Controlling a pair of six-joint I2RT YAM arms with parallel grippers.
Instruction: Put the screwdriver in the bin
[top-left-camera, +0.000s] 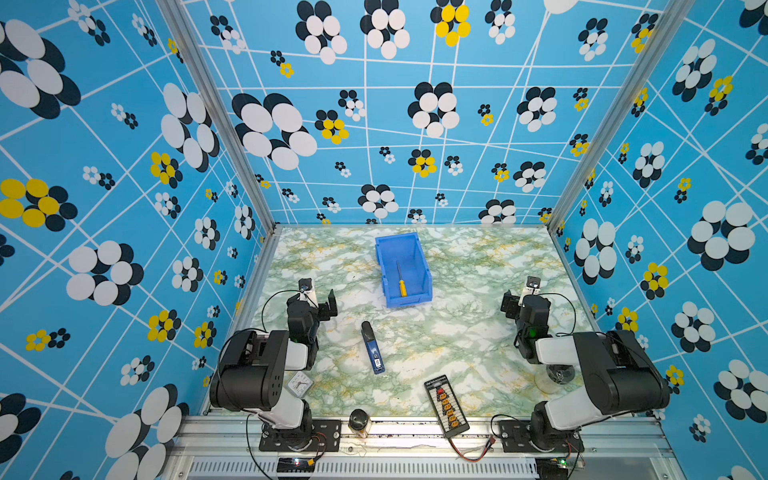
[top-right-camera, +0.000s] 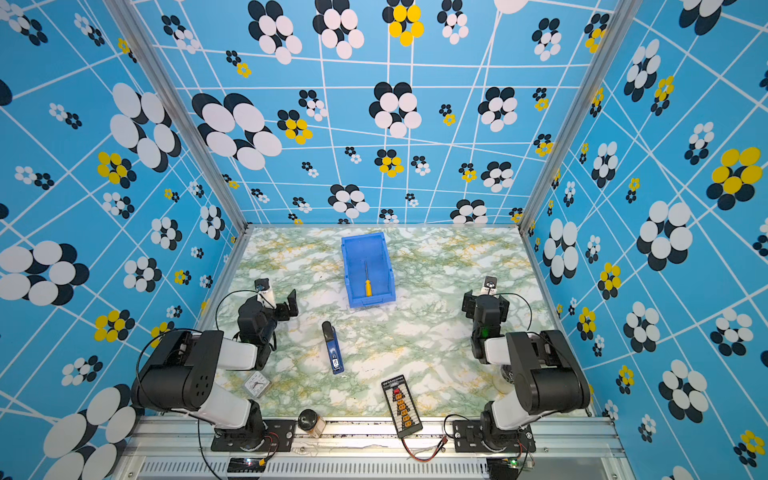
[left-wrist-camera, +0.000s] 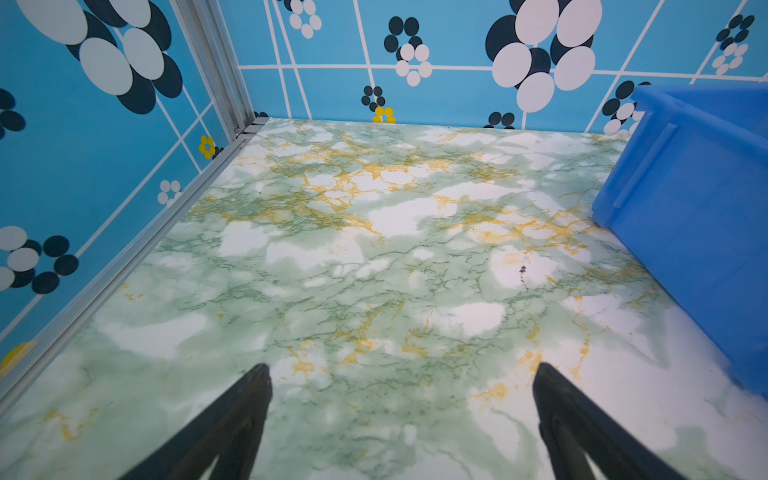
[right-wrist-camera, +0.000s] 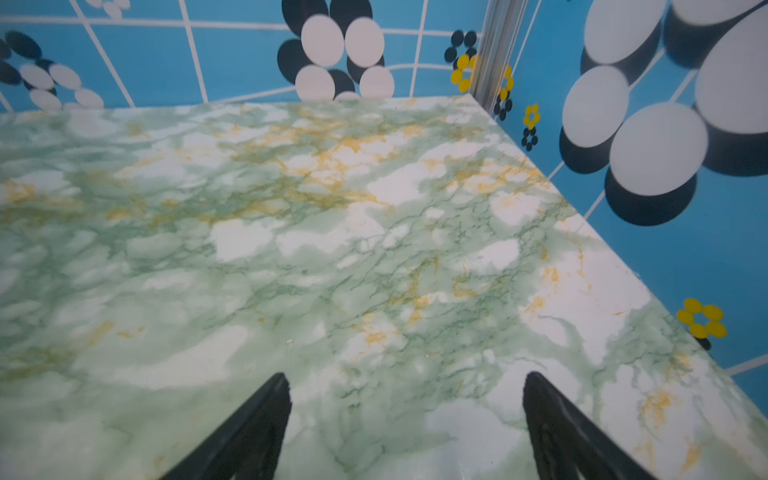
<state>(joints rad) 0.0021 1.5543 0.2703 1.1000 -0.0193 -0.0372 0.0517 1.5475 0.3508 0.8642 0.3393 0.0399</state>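
Note:
The screwdriver (top-left-camera: 402, 283) (top-right-camera: 368, 283), with a yellow handle and thin grey shaft, lies inside the blue bin (top-left-camera: 423, 266) (top-right-camera: 351, 266) at the middle back of the table. Its handle points toward the bin's lowered front end. My left gripper (top-left-camera: 318, 298) (top-right-camera: 277, 301) hovers left of the bin and is open and empty. In the left wrist view its fingers (left-wrist-camera: 249, 399) stand wide apart over bare marble, with the bin's wall (left-wrist-camera: 685, 208) beside them. My right gripper (top-left-camera: 523, 297) (top-right-camera: 485, 297) is to the right of the bin, open. The right wrist view (right-wrist-camera: 405, 378) shows only tabletop between its jaws.
A blue-and-black elongated device (top-left-camera: 372, 348) lies in front of the bin. A black board with orange connectors (top-left-camera: 446, 405) and a dark-lidded jar (top-left-camera: 358, 420) sit at the front edge. A small clock (top-left-camera: 300, 383) lies by the left arm's base. Patterned walls enclose three sides.

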